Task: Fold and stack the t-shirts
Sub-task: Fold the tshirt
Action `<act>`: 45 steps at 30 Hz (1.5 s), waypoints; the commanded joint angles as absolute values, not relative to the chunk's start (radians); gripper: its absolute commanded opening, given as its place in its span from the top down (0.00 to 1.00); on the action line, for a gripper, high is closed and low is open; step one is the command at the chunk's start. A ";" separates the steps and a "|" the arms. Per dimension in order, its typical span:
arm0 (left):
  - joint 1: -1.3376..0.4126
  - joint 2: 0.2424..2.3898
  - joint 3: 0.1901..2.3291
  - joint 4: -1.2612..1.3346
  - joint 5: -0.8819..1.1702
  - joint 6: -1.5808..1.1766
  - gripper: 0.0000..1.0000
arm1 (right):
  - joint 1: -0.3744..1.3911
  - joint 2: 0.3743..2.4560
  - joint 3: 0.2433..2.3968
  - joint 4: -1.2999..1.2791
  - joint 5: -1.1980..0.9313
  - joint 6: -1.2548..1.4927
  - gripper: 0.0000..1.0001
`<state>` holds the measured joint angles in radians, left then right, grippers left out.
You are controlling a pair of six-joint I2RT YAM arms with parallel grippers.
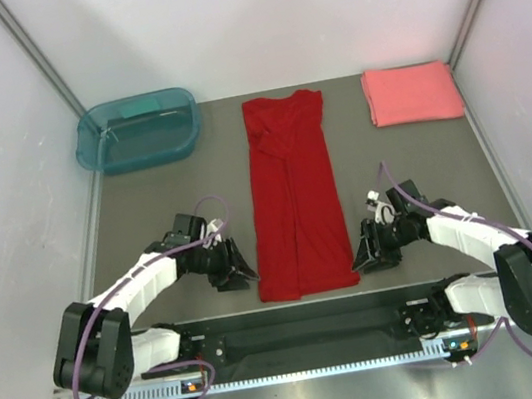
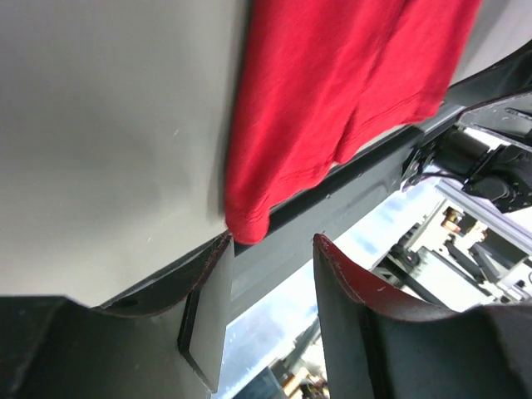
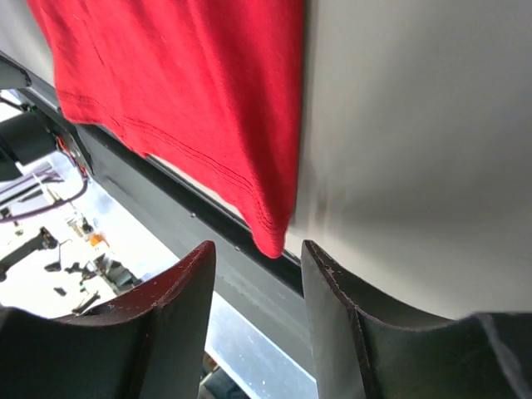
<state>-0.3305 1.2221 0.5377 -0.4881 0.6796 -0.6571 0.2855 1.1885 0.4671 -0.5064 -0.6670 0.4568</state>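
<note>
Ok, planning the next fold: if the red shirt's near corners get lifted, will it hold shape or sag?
Probably sag: the red shirt lies flat with soft creases, so its middle would likely droop. It looks thin, so probably light.

Most of the red t-shirt (image 2: pixel 332 83) beyond both wrist views' top edges.
</note>
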 commanded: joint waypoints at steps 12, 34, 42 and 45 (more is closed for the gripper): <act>-0.426 1.279 0.472 -0.328 0.692 -0.775 0.46 | 0.284 1.238 0.394 -0.344 -0.752 0.491 0.57; -0.483 1.373 0.472 -0.296 0.591 -0.830 0.57 | 0.285 1.269 0.334 -0.258 -0.772 0.500 0.62; -0.492 1.388 0.462 -0.242 0.637 -0.830 0.74 | 0.294 1.296 0.316 -0.207 -0.792 0.521 0.76; -0.509 1.391 0.469 -0.236 0.643 -0.825 0.87 | 0.296 1.273 0.305 -0.202 -0.784 0.537 0.88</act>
